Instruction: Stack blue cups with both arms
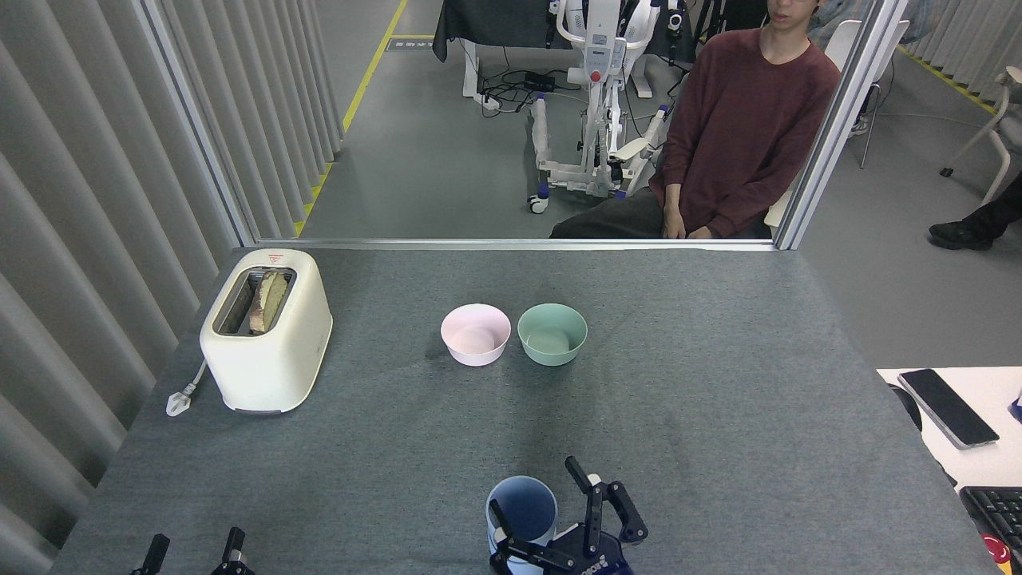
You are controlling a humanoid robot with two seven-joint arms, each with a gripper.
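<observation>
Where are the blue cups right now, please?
In the head view, the blue cups stand at the table's near edge, just right of centre, by the right gripper, well in front of the pink bowl.

At least two blue cups visible, two bowls — pink and mint-green — one toaster, two grippers, one seated person.

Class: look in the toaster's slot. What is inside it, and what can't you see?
A browned slice of bread stands in the slot of the cream toaster. Its lower part is hidden by the toaster's walls.
</observation>
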